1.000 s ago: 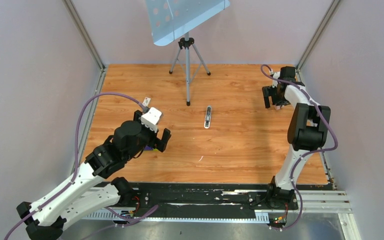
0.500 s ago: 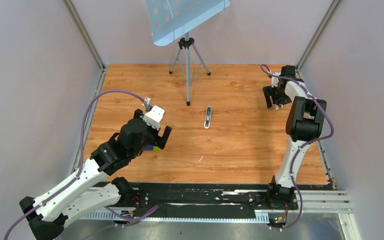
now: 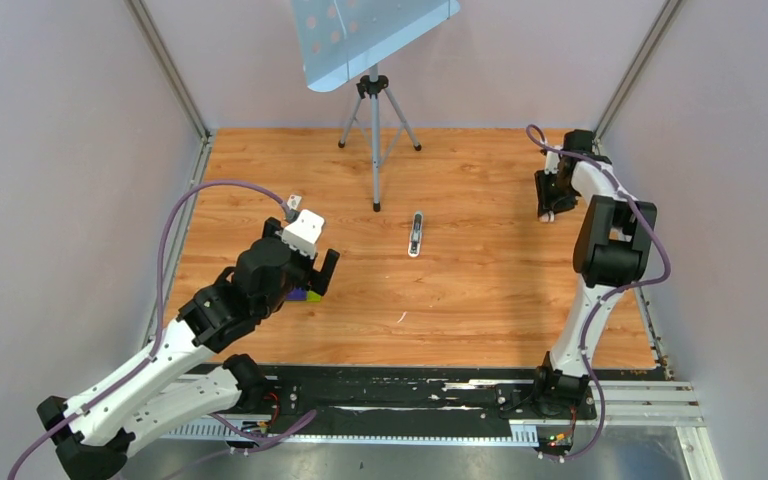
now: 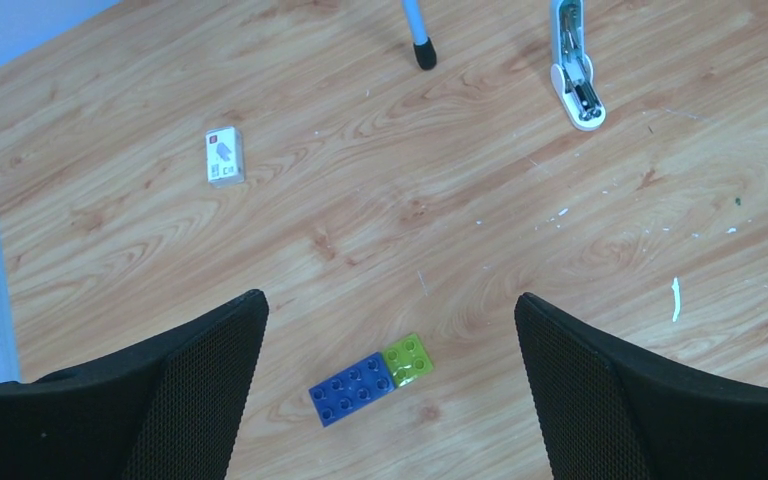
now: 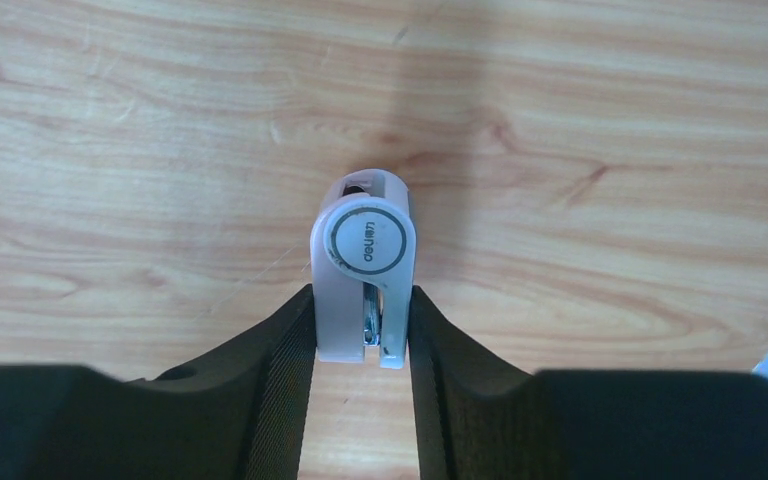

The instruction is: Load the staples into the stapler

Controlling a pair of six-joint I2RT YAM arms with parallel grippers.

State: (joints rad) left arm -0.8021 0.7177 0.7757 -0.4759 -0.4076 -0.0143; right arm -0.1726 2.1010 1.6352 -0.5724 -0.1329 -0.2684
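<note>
The pale pink stapler (image 5: 364, 270) stands on end on the wood floor at the far right (image 3: 547, 214). Its round logo cap faces the right wrist camera. My right gripper (image 5: 361, 296) is closed over it, both pads pressed against its sides. My left gripper (image 4: 388, 300) hangs open above a blue-and-green block (image 4: 372, 379), touching nothing. In the top view this gripper (image 3: 322, 272) is left of centre. I cannot make out any staples; a thin pale sliver (image 4: 675, 298) lies on the floor.
A long white-and-silver object (image 3: 416, 234) lies mid-floor, also in the left wrist view (image 4: 577, 75). A small white labelled box (image 4: 224, 157) lies to the left. A tripod (image 3: 375, 120) with a perforated panel stands at the back. Walls close in both sides.
My right gripper's jaws have closed from wide open onto the stapler's sides. The left arm has drawn slightly back and left, its jaws still wide.
</note>
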